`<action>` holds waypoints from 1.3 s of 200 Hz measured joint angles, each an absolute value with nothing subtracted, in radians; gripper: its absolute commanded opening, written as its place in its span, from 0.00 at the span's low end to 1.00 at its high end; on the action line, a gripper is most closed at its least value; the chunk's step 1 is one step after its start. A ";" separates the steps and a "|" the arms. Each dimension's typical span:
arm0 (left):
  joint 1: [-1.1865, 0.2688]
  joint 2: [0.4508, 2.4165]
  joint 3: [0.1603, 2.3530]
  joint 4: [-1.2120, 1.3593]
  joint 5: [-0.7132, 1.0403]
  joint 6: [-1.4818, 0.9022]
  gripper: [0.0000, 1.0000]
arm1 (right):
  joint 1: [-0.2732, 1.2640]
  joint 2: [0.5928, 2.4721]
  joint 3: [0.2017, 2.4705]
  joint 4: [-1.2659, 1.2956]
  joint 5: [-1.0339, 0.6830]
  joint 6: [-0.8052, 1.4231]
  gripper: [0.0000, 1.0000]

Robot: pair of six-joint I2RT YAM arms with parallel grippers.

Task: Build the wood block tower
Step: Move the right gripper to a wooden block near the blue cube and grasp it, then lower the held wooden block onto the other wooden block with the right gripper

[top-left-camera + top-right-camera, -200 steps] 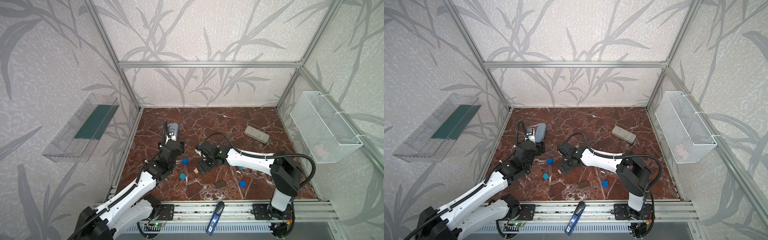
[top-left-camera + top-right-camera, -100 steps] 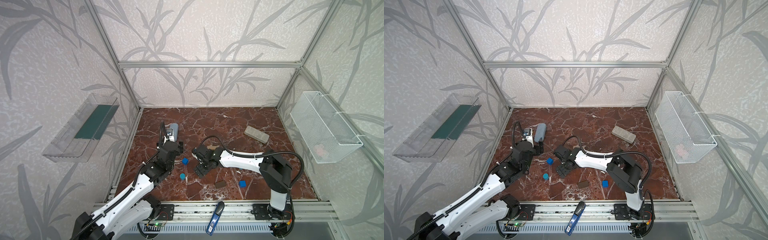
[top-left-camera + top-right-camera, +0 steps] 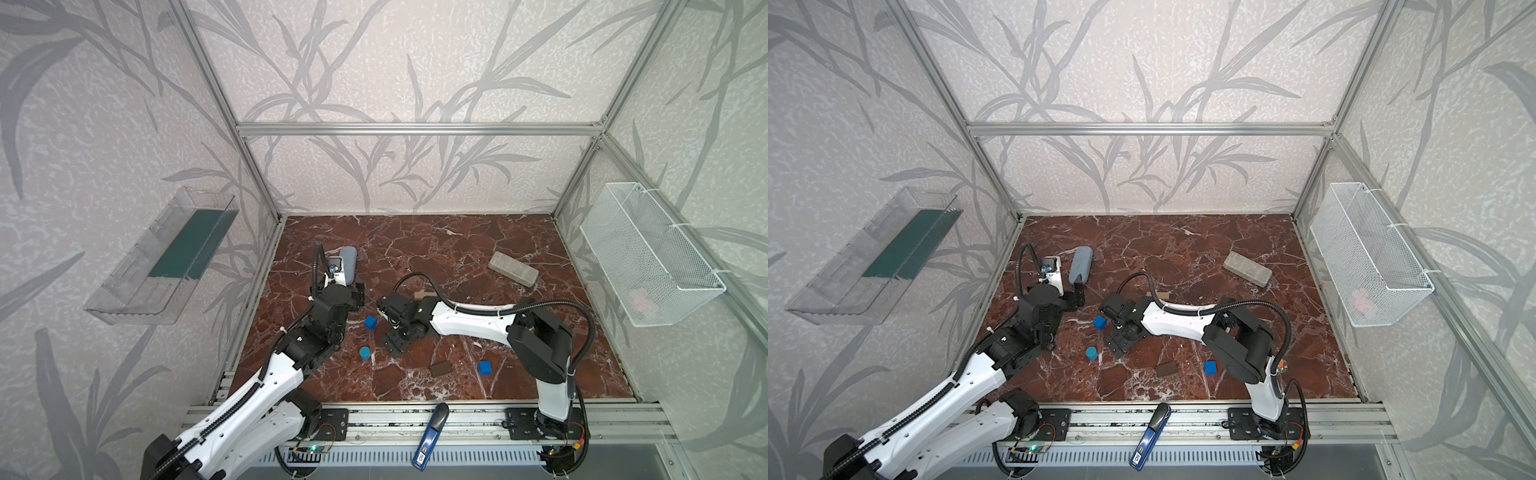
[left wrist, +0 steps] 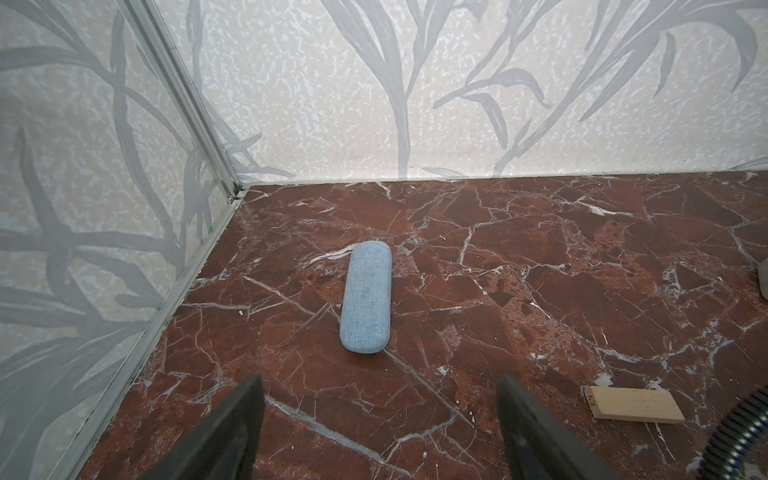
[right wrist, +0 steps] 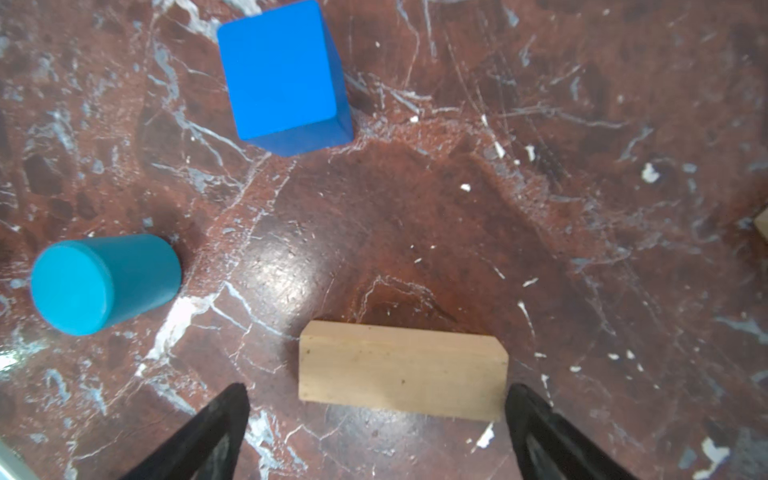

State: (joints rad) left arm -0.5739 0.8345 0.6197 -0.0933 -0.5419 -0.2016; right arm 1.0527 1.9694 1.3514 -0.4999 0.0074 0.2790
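Pale wood is at stake: one pale bar (image 5: 401, 370) lies flat on the marble bench (image 5: 457, 187), lengthwise between the right fingers (image 5: 216, 436), which stand wide apart and hold nothing. Probable step: closing on this bar for the tower base. No tower exists yet; the wood blocks lie scattered singly.

Hazards:
- The bar sits off-centre, one end just beside one finger, the other end clear. On closing, the near finger may shove the bar across the polished stone or land on its end.
- A grip along the long axis leaves little margin; a skewed bar can pivot out.
- The blue cube (image 5: 282, 75) and the upright blue cylinder (image 5: 104, 282) stand near; a wrist sweep can topple the cylinder, which would then roll.

Surroundings: a dark brown bar (image 3: 441, 368) and a second blue cube (image 3: 484, 367) lie apart on the right arm's side. Another pale bar (image 4: 633, 409) lies beyond the right arm. The left fingers (image 4: 232, 428) are apart and empty, facing the grey-blue case (image 4: 365, 299). A grey brick (image 3: 513, 269) lies well apart. Nothing blocks the grasp. The teal piece is not visible.
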 measured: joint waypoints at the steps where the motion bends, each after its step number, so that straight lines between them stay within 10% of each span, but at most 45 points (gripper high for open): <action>1: -0.574 0.834 0.620 -0.093 -0.542 -0.202 0.86 | 1.053 1.969 1.352 -0.500 0.007 0.279 0.97; 60: -0.574 0.833 0.612 -0.083 -0.540 -0.202 0.86 | 1.053 1.989 1.363 -0.503 0.027 0.273 0.95; 192: -0.573 0.813 0.604 -0.075 -0.537 -0.202 0.86 | 1.052 2.019 1.383 -0.548 0.114 0.373 0.50; 260: -0.572 0.797 0.593 -0.075 -0.537 -0.202 0.86 | 0.966 1.958 1.290 -0.536 0.194 0.584 0.43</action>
State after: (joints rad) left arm -0.5720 0.7967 0.5926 -0.0750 -0.5369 -0.2016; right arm 0.9661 1.9575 1.2903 -0.5358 0.1936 0.5838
